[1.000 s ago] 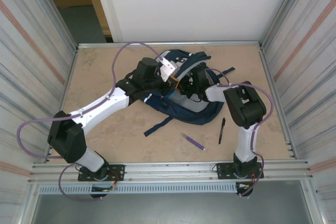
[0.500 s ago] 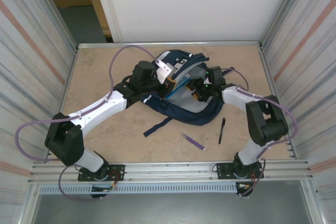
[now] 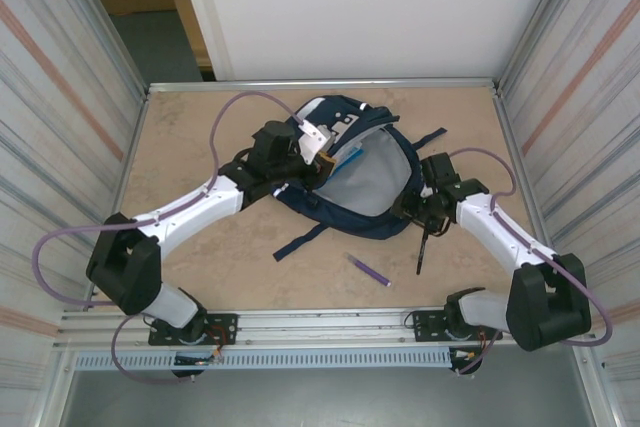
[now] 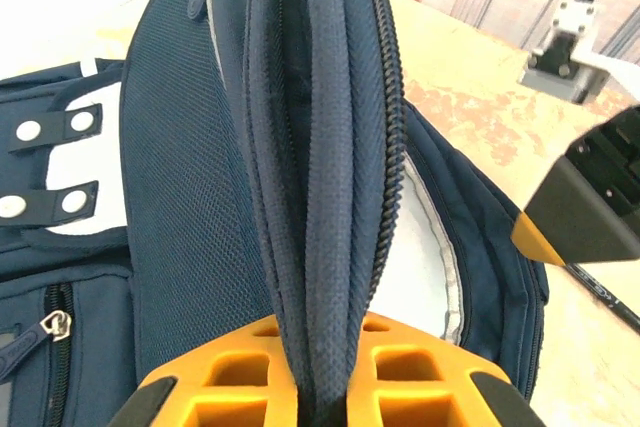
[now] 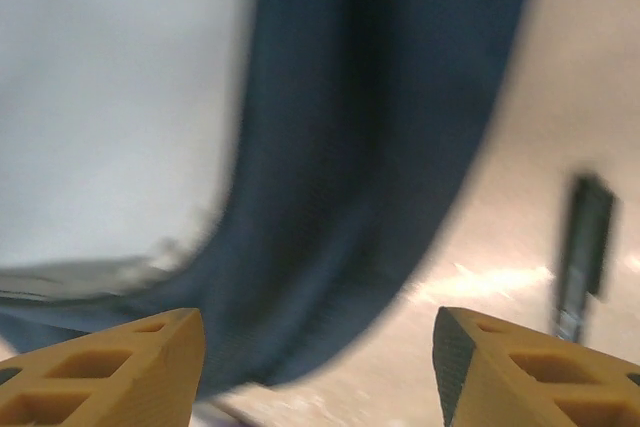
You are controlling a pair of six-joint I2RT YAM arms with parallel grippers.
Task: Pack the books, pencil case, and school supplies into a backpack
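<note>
The navy backpack (image 3: 365, 187) lies mid-table with its main opening gaping and pale lining showing. My left gripper (image 3: 322, 157) is shut on the backpack's zipped upper rim (image 4: 320, 147), and in the left wrist view this gripper (image 4: 322, 387) pinches the fold. My right gripper (image 3: 418, 213) is open and empty beside the backpack's right edge (image 5: 380, 147); the backpack is blurred in this gripper's wrist view. The black pen (image 3: 422, 249) lies just in front of it and the purple pen (image 3: 370, 269) to its left. The books and pencil case are hidden.
A loose dark strap (image 3: 300, 239) trails from the backpack toward the near edge. Metal rails border the table (image 3: 200, 267), with ribbed walls on both sides. A thin light-blue strip (image 3: 348, 159) shows inside the opening; I cannot tell what it is.
My right gripper has come out of the backpack's opening, swung right and nearer, and opened. The backpack's mouth still gapes. The left gripper keeps its hold on the rim.
</note>
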